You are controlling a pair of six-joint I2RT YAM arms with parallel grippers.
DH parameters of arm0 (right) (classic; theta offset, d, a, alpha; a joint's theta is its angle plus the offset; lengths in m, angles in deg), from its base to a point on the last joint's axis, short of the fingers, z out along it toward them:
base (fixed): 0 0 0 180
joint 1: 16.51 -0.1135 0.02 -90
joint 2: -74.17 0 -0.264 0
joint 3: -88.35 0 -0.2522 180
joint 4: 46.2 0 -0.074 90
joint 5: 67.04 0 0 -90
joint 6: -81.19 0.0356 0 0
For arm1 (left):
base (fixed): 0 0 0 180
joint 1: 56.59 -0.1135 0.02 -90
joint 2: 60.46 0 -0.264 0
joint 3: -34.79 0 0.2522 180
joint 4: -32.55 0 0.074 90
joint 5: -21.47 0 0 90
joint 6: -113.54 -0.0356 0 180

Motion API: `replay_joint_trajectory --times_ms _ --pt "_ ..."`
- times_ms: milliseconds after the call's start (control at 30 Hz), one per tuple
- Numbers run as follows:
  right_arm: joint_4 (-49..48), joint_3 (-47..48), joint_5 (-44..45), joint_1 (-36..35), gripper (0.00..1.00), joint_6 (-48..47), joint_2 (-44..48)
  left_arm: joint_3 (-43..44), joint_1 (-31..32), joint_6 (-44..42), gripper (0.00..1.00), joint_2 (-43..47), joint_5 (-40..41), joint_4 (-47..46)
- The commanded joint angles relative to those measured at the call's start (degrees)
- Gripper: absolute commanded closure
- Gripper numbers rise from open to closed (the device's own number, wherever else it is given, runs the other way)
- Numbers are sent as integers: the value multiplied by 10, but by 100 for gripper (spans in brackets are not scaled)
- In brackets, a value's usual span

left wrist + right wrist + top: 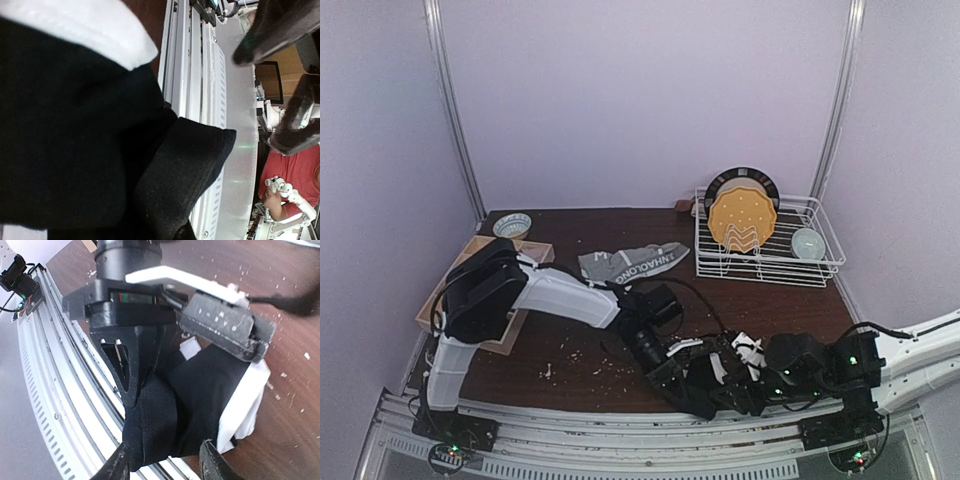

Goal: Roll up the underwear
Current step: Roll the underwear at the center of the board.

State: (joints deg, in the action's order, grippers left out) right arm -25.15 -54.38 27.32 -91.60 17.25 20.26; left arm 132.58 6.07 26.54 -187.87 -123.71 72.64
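Soft black briefs (200,390), white-banded and bunched at the near edge of the crumb-flecked wood surface (295,405), are pinched in the closed left claw (131,382), tips buried in cloth; right claw (167,462) gapes empty beside them; grey briefs (632,263) lie mid-surface.

My left wrist view is swamped by black underwear (75,130), cut off left and below, hiding my left fingers (125,375). From above, its outline is lost in the dark tangle at the table's (770,310) near edge. Of my right fingers (216,467), only cropped tips show.
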Motion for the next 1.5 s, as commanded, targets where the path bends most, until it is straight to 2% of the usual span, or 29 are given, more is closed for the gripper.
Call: replay_joint_trajectory --times_ms 0,133,200,533,933,1000,1100,1133,1167,1233,1367,1467 --pt "-27 -21 79 -6 52 -9 60 -26 -3 31 100 -10 -10 0" --pt "0 -23 84 -5 50 -11 116 -48 -5 30 100 0 -8 -13" --pt "12 -14 58 -6 50 -24 121 -59 -11 39 100 0 -11 -22" --pt "14 66 -8 -39 50 -63 -87 -53 -32 68 100 -17 -3 -16" --pt "-56 65 -28 -41 53 -14 -193 -24 -32 64 100 -29 7 10" --pt "-60 63 -28 -41 57 -2 -198 -22 -32 64 100 -32 7 11" --pt "-77 48 -36 -40 85 29 -197 -18 -31 61 100 -31 14 17" --pt "-88 39 -44 -40 91 42 -195 -18 -31 61 100 -29 23 20" --pt "-99 28 -48 -40 95 59 -192 -19 -31 61 95 -24 34 21" --pt "-126 1 -53 -41 100 93 -179 -28 -31 67 77 -6 61 14" --pt "-178 -53 -46 -40 100 164 -151 -65 -32 87 52 53 135 -20" --pt "-204 -83 -37 -39 100 201 -143 -104 -33 102 39 103 191 -54"
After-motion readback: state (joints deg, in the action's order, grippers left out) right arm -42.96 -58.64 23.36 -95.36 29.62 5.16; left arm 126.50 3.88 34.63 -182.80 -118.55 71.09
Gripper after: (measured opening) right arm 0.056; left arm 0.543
